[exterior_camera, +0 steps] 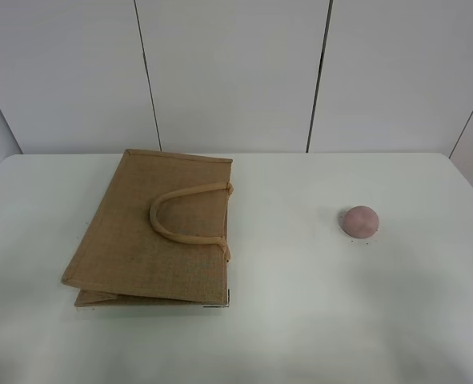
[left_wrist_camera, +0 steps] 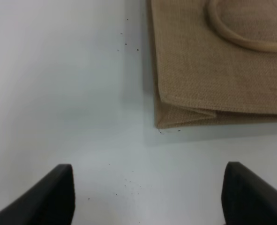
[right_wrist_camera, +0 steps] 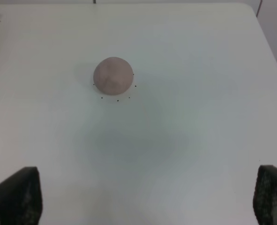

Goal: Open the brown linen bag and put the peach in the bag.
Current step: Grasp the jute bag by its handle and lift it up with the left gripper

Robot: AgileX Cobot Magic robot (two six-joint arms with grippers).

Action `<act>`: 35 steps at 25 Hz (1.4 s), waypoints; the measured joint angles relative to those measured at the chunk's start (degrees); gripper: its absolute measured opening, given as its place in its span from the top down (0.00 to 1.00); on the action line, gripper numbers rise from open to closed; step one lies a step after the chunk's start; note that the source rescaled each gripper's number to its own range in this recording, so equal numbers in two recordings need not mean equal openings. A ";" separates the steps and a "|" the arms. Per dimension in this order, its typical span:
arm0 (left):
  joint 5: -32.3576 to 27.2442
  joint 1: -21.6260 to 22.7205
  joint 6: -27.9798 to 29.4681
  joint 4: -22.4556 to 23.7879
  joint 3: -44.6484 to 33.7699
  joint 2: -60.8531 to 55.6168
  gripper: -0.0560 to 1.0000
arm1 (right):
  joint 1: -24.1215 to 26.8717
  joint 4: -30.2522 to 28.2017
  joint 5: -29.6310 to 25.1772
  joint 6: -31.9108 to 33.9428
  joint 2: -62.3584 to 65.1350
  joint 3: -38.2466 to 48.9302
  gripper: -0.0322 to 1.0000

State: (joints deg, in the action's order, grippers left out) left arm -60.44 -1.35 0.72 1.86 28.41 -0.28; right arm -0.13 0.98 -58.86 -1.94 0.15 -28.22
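A large tan-brown bag of coarse woven jute lies flat and folded shut on the white counter, left of centre in the high view. Its lighter beige loop handle rests on the upper panel, with both ends meeting the bag's right-hand edge. The small round dusty-pink peach sits right of centre in that view, well apart from the bag, with bare counter all around it. Neither arm shows in the high view. In the wrist views we see the left fingers spread wide with nothing between them, hovering over bare counter just beside a corner of the bag. The right fingers are spread equally wide and empty, with the peach ahead of them and untouched.

We judge that nothing of the task is done yet, and opening the bag is the riskier part. The panels lie pressed together, so a pinch on the handle or edge could catch both layers and lift the whole bag shut. The counter looks smooth, so a sideways pull may drag the bag instead of parting its mouth. The peach is round, and an off-centre touch from one finger could send it rolling towards the counter's right edge.
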 joint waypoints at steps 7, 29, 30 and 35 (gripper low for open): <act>0.00 0.00 0.00 0.00 0.00 0.00 0.05 | 0.00 0.00 0.00 0.00 0.00 0.00 0.00; 0.21 0.00 -0.72 0.19 38.59 69.00 0.00 | 0.00 0.00 0.00 0.00 0.00 0.00 0.00; 0.21 0.00 -0.72 0.19 41.63 72.60 0.00 | 0.00 0.00 0.00 0.00 0.00 0.00 0.00; 0.26 0.00 -0.72 0.14 54.67 90.11 0.00 | 0.00 0.00 0.00 0.00 0.00 0.00 0.00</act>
State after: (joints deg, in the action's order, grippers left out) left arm -60.17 -1.35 0.00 2.00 83.08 89.83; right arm -0.13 0.98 -58.86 -1.94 0.15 -28.22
